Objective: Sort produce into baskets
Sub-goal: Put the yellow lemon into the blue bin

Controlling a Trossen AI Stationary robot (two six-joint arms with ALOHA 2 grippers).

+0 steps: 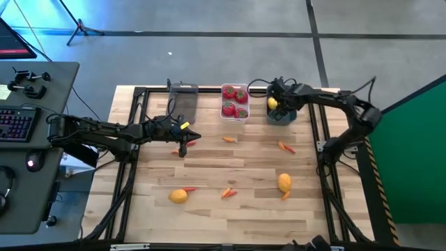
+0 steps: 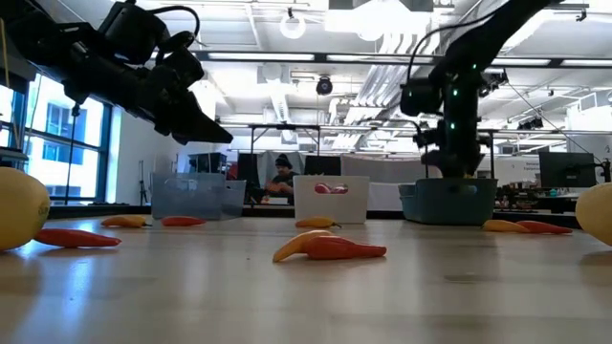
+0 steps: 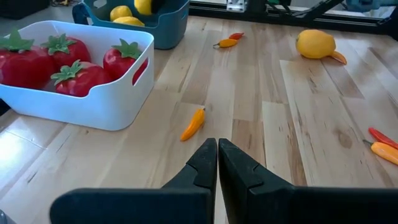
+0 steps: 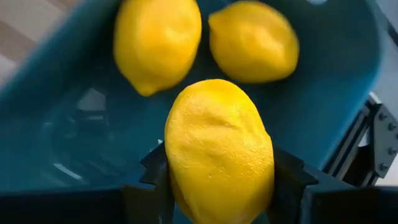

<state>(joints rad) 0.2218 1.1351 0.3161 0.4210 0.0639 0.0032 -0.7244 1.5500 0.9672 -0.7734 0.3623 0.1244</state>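
Observation:
My right gripper (image 1: 274, 104) is opening around a yellow lemon (image 4: 217, 155) over the dark teal bin (image 1: 284, 116), which holds two more lemons (image 4: 158, 37). The white bin (image 1: 235, 102) holds several red tomatoes (image 3: 74, 74). The smoky grey bin (image 1: 182, 97) stands left of it. My left gripper (image 1: 184, 141) is shut and empty above the table, near an orange chili pepper (image 3: 193, 123). Two lemons (image 1: 178, 196) (image 1: 284, 183) and several chili peppers (image 1: 286, 147) lie on the table. My right gripper has the lemon's two long sides (image 4: 177, 168) between its two fingers (image 4: 287, 177). The fingers come from above, pointing down into the teal bin. The lemon hangs clear of the bin's floor and of the two lemons lying there.
The three bins stand in a row at the table's far edge. Chili peppers (image 1: 228, 193) and a lemon lie near the table's middle and near side. A black frame rail (image 1: 132, 139) borders the table. A desk with a keyboard (image 1: 17, 125) stands left of the table.

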